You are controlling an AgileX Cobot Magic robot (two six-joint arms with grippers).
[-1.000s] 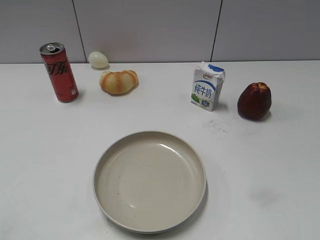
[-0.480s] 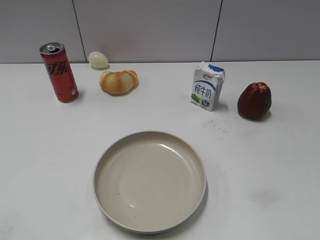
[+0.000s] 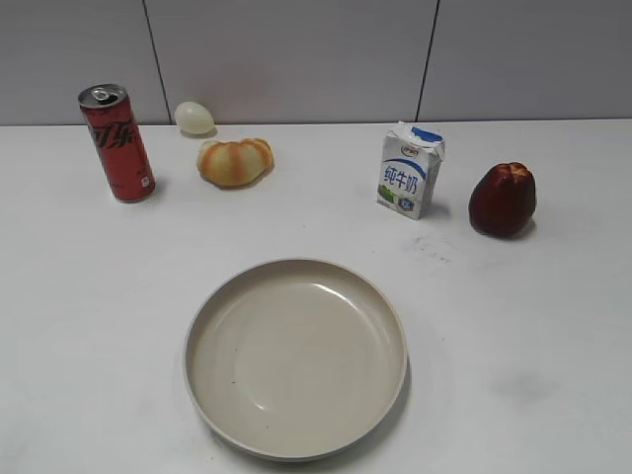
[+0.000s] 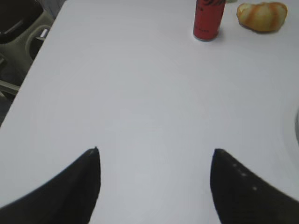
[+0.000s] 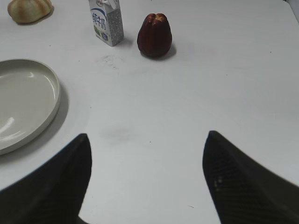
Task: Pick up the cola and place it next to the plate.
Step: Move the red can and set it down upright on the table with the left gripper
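The cola, a tall red can with black lettering and a silver top, stands upright at the far left of the white table; its lower part also shows in the left wrist view. The plate, a wide cream dish, lies empty at the front centre and shows partly in the right wrist view. My left gripper is open and empty over bare table, well short of the can. My right gripper is open and empty, right of the plate. Neither gripper shows in the exterior view.
An orange-and-cream bun and a pale egg lie right of the can. A white-and-blue milk carton and a dark red fruit stand at the back right. The table's left edge is near my left gripper.
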